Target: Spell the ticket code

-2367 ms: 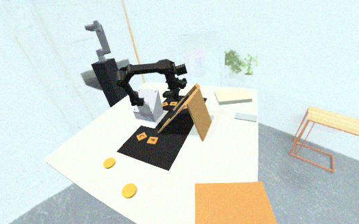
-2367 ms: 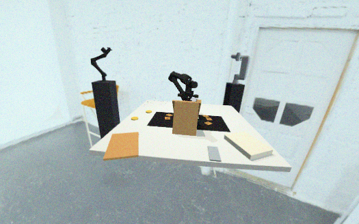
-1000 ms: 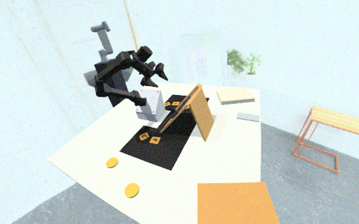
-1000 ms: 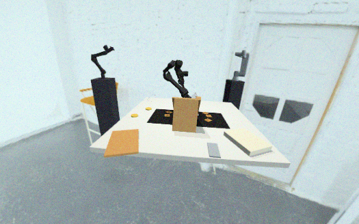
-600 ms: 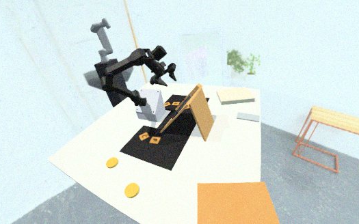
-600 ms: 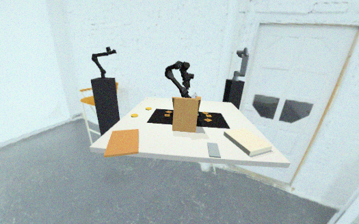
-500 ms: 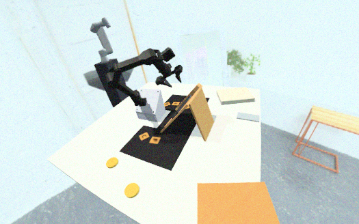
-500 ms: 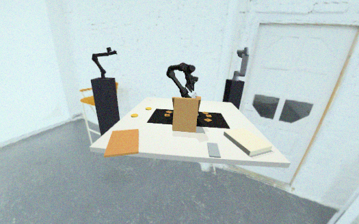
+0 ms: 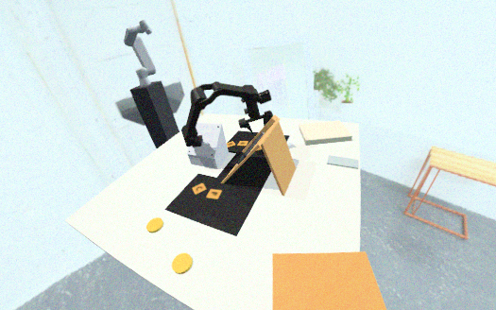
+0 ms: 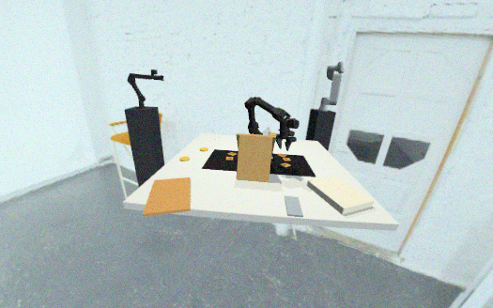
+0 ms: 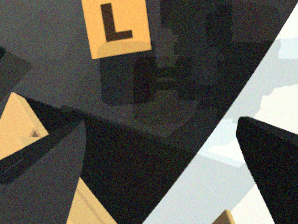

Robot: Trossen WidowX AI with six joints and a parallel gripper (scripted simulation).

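Note:
My gripper [image 9: 258, 127] [image 10: 284, 147] [image 11: 162, 128] is open and empty, pointing down low over the mat beside the board, at its far side in the top view. An orange tile marked L [image 11: 135, 20] lies on the black mat [image 9: 237, 215] [image 10: 303, 170], ahead of the fingers in the wrist view. Another orange tile [image 11: 17, 125] shows partly behind the left finger. Two tiles [image 9: 199, 188] [image 9: 214, 194] lie on the mat's near part. The leaning wooden board [image 9: 280, 163] [image 10: 254, 160] shows its back in the exterior view. The rail's letters and the ticket's print cannot be read.
A white box [image 9: 211, 139] stands beside the arm's base. Two yellow discs [image 9: 155, 225] [image 9: 182, 263], an orange sheet [image 9: 324, 279] [image 10: 169, 194], a cream block [image 9: 324, 132] [image 10: 341, 194] and a grey slab [image 9: 342, 162] [image 10: 294, 206] lie on the counter.

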